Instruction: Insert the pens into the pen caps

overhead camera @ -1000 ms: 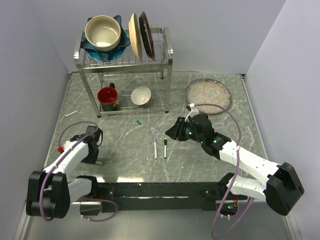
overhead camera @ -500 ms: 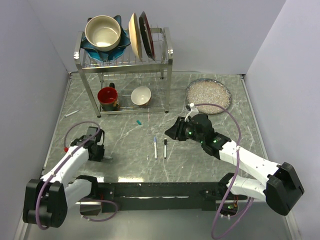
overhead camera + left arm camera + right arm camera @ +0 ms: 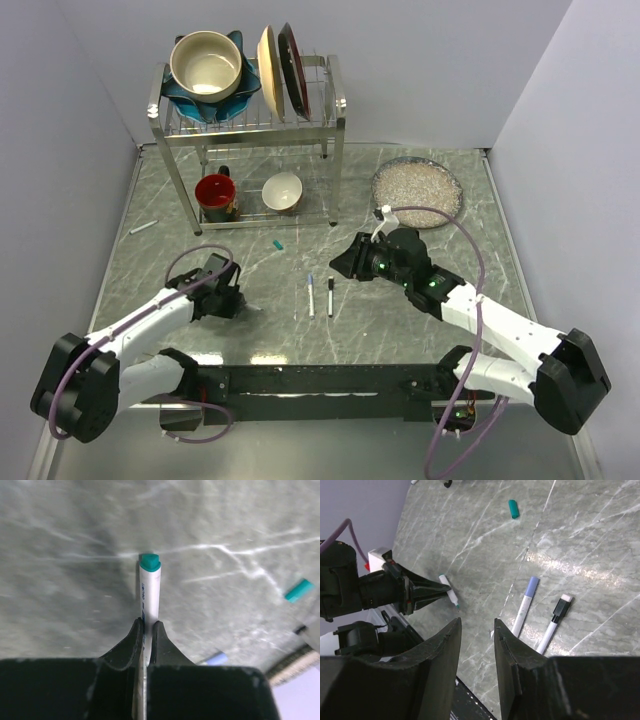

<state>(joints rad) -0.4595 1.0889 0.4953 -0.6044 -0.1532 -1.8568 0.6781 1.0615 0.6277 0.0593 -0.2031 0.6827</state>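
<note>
Marbled grey table (image 3: 280,335) lies under the teal-tipped pen (image 3: 149,587), pinched by its barrel in the left gripper (image 3: 145,627), left of centre in the overhead view. Its long axis runs straight out from the jaws, while the teal cap (image 3: 300,590) lies well apart, up and to the right. The right gripper (image 3: 477,625) hovers empty, jaws partly spread.

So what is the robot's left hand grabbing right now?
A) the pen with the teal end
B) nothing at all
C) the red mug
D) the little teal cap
A: in the left wrist view the left gripper is shut on the white barrel of the teal-ended pen, while the teal cap lies apart on the table.
</note>
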